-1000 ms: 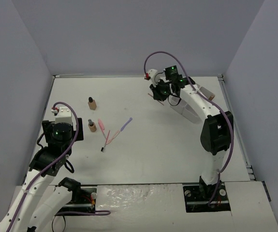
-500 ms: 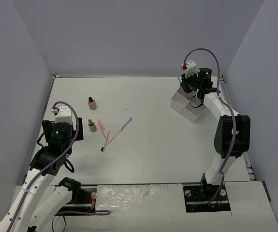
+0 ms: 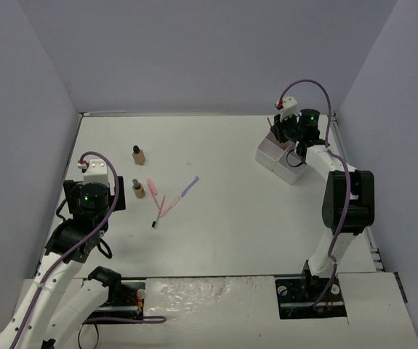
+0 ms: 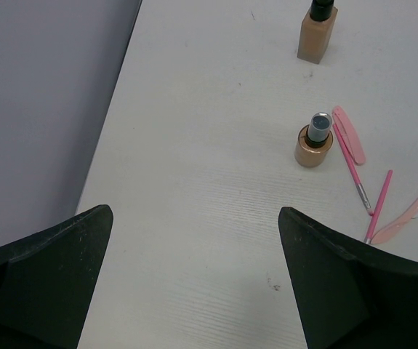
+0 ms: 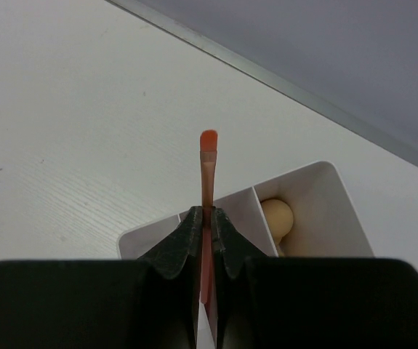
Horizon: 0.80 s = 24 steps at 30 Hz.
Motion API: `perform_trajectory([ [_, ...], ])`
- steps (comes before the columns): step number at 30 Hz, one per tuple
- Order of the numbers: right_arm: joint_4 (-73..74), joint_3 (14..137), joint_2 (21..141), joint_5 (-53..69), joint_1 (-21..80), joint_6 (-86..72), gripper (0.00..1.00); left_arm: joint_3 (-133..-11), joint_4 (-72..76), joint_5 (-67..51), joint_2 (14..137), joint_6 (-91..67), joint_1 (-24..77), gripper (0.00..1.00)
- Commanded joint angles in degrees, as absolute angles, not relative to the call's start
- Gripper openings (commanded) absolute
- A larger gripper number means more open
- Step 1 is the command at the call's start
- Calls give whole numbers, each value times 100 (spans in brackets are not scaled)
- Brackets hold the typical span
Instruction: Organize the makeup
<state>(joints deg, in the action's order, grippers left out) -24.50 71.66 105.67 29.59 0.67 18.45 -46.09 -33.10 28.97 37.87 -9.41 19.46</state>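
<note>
At the far right of the pale table (image 3: 230, 240), a white divided plastic tray (image 5: 321, 203). In its right-hand compartment, as seen from the right wrist, one beige egg-shaped sponge (image 5: 276, 216). Other compartments mostly hidden behind the fingers.

Over the tray, the right gripper (image 5: 207, 212), jaws pressed together on one thin orange-tipped makeup brush. Long axis in line with the fingers, orange tip foremost, reaching out past the tray's rim toward the back edge of the table.

Loose on the left half of the table, two bottles, both upright with dark caps on top: a square tan bottle (image 4: 316, 40) farther back and a round tan bottle (image 4: 314, 144) nearer. Just right of the round one, four slim pieces lying flat: one flat pink paddle-shaped stick (image 4: 349, 134), one thin pink makeup brush close alongside it, a second thin pink makeup brush, and one pale pink-and-purple stick (image 3: 189, 187). Long axes roughly near-to-far, fanned a little apart.

Left gripper (image 4: 194, 287) spread wide, gripping nothing, above bare table beside the grey side wall (image 4: 41, 109), near the round bottle but apart from it.
</note>
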Motion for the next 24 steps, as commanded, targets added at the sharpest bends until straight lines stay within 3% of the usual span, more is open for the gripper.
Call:
perform_trajectory([
  [1, -3058, 7015, 10494, 3094, 26, 1942, 5, -4676, -2971, 2936, 3867, -923, 1898, 97],
  [24, -2944, 7268, 10128, 3331, -168, 2109, 3, -4667, -2962, 2865, 3894, -913, 1891, 97],
])
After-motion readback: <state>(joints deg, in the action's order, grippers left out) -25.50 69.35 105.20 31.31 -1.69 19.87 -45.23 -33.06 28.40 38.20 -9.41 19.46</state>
